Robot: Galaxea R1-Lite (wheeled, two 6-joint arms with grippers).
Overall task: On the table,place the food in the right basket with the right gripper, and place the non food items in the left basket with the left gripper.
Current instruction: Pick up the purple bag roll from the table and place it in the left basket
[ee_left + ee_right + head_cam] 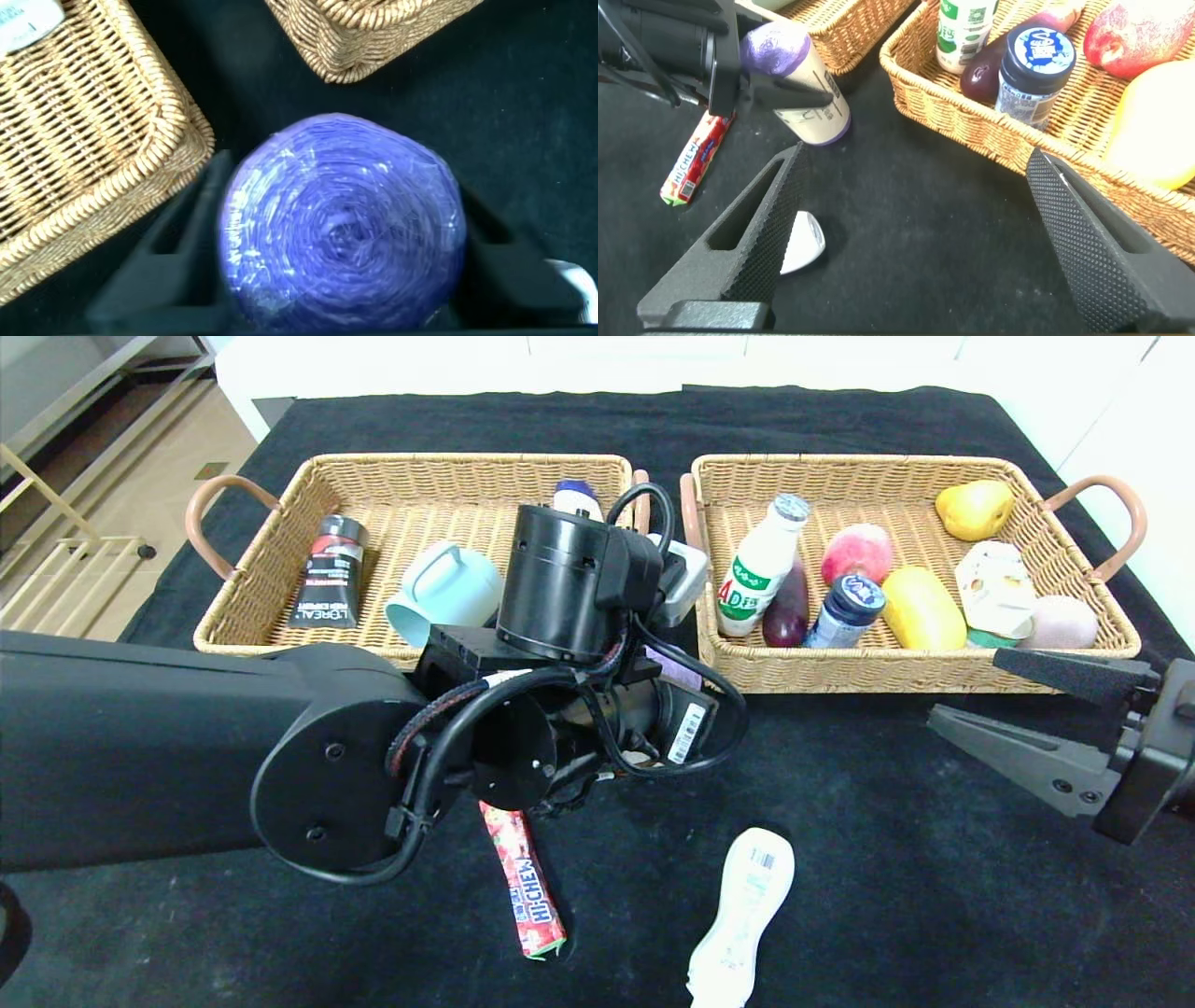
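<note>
Just in front of the gap between the two baskets, your left tool [775, 84] is clenched on the beige roll with purple top [794, 84], its fingers pressed against both sides, the left arm reaching in low across the desk [887, 859]. Your right tool [1004, 700] hangs over the desk in front of the right basket [915, 667], fingers spread wide and gripping nothing. The Hi-Chew stick [525, 887] and the slim white bottle [742, 915] lie on the cloth nearest you. The teal mug [446, 590] lies in the left basket [271, 635]; the AD milk bottle [761, 569] and blue-lidded jar [845, 609] sit in the right one.
</note>
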